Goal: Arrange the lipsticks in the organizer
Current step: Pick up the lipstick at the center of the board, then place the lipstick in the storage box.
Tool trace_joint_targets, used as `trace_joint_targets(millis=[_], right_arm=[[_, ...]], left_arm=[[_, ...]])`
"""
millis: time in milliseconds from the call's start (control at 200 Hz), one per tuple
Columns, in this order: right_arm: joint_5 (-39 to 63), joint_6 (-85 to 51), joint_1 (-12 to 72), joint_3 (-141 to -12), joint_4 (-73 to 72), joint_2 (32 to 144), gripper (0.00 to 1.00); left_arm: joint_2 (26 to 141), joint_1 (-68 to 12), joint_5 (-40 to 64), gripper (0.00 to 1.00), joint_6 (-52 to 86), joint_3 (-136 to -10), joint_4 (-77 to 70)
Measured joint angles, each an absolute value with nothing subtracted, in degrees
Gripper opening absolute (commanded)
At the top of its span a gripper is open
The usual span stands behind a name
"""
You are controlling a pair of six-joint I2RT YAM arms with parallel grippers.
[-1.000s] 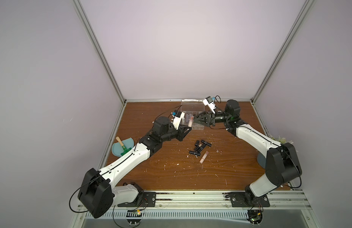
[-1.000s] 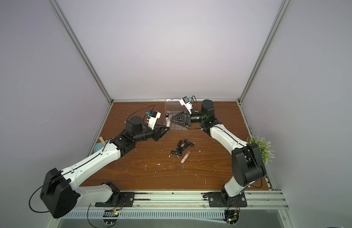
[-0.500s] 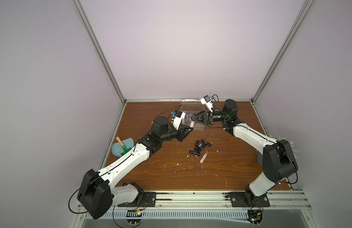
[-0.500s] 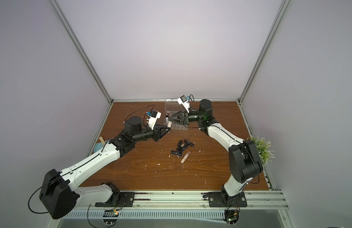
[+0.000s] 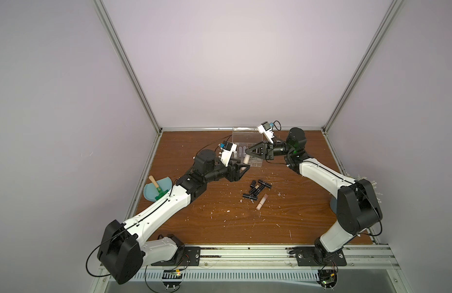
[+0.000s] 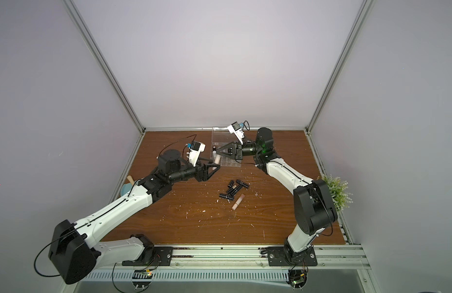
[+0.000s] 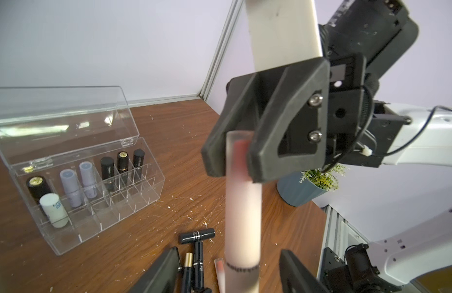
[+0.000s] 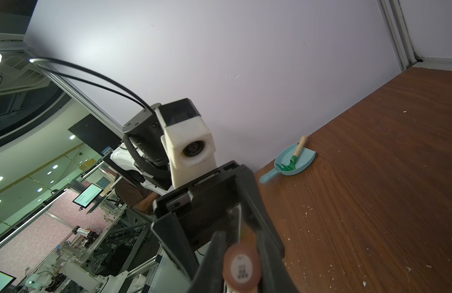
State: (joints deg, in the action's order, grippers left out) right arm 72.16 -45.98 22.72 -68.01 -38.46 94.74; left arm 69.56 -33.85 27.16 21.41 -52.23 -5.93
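Nearby, loose lipsticks point(image 5: 256, 189) — dustpan point(image 8: 306, 159), potted plant point(image 6: 336, 190)

The tube point(image 7: 242, 203) is pale pink; lipsticks point(image 7: 107, 168) in the clear organizer point(image 7: 148, 192) are black, lavender, white; the bench point(image 7: 184, 142) is brown wood-grain.

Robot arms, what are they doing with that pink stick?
It looks like a hand-over. The right fingers pinch the top of a pink lipstick, and the left fingers stand open around its bottom. Seven lipsticks stand in the clear box, lid open. Other lipsticks lie loose on the table.
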Motion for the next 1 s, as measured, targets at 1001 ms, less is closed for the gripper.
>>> trace_joint_targets(millis=[1001], right_arm=[[15.05,-8.19,33.06,-83.68,-11.18,110.61,0.02]], left_arm=[[59.57,-33.85,7.05,0.85,17.72,-48.25,0.25]])
